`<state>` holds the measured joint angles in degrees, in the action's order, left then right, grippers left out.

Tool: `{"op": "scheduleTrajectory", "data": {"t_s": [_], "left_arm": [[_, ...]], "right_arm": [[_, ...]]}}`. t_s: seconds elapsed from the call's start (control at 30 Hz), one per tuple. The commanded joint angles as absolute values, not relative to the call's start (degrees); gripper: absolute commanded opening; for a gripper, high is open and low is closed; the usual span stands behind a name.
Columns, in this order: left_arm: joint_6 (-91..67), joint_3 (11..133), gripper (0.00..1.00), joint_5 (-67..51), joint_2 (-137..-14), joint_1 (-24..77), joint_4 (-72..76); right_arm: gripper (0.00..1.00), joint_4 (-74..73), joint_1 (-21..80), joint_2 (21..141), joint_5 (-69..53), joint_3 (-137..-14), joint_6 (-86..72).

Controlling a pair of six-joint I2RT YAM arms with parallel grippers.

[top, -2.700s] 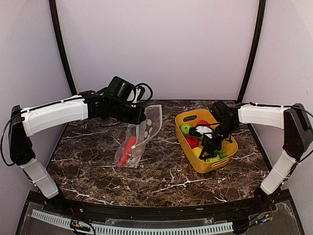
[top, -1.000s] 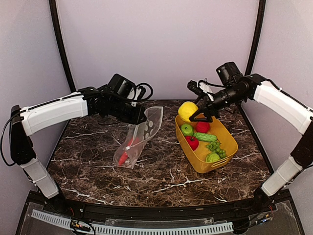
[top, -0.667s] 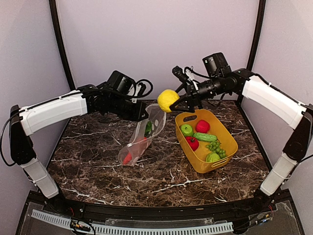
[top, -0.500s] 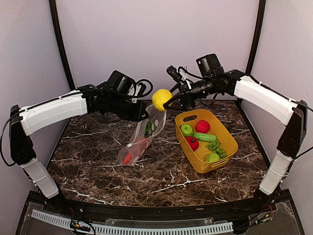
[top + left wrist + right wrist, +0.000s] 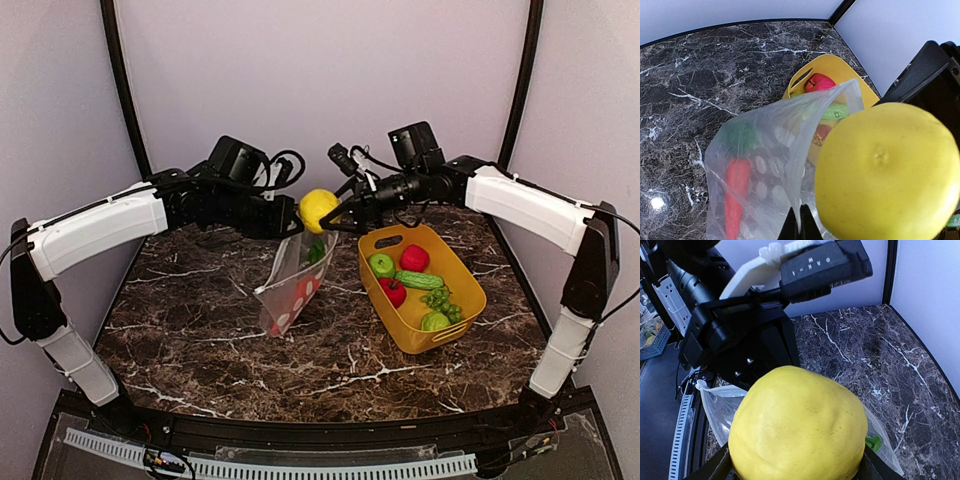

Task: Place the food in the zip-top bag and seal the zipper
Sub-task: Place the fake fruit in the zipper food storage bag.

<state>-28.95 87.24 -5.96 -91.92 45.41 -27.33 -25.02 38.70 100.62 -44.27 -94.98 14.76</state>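
- the lemon fills the lower half of the right wrist view and hides nearly all of the right claw; in the left wrist view it is cut off at the lower right.
- the left claw shows only as dark tips at the bottom edge of its own view, clenched on the rim of the zip-top bag.
- the right claw grasps the lemon just above the bag's open mouth, at the centre of the top view.
- the bag hangs over the bench; it is clear and dotted, with a red piece and a green piece inside.
- the yellow basket, right of the bag, holds more food.
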Motion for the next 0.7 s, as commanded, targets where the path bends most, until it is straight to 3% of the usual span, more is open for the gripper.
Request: {"op": "scheduleTrajectory", "data": {"t_s": [0.0, 0.33, 0.67], "left_arm": [[-30.0, 87.0, 0.01, -6.2, -89.4, 45.3, -26.1], [-30.2, 87.0, 0.01, -4.9, -89.3, 45.3, -25.6], [-30.1, 86.3, 0.01, -4.2, -88.9, 45.3, -25.2]], "right_arm": [[0.49, -21.6, 39.3, 100.5, -43.0, -92.4, 13.6], [0.51, -22.2, 40.1, 100.8, -40.4, -90.2, 14.3], [0.62, -24.6, 41.2, 101.3, -36.4, -90.8, 15.4]]}}
